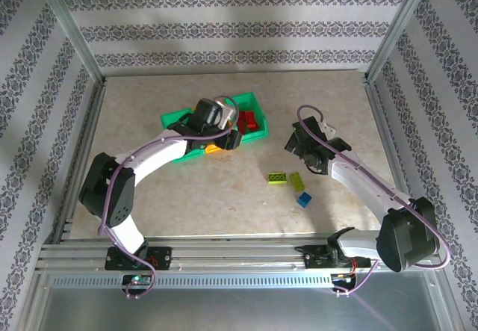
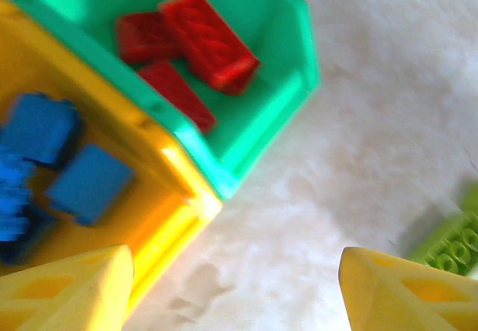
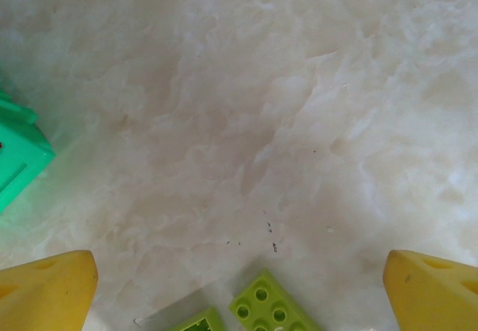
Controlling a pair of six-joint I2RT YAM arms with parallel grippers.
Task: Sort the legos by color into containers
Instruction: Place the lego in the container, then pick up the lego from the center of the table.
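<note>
In the orange bin [image 2: 160, 230], blue bricks [image 2: 88, 183].

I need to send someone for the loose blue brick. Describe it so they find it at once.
Start at the table and look to the bare patch in front of the right arm, well clear of the bins. Three loose bricks lie there in a small cluster; the blue brick is the one nearest the front edge. Its two neighbours are yellow-green, so it is the only blue one there.

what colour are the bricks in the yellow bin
Blue bricks in the yellow bin, clearest in the left wrist view.
</note>
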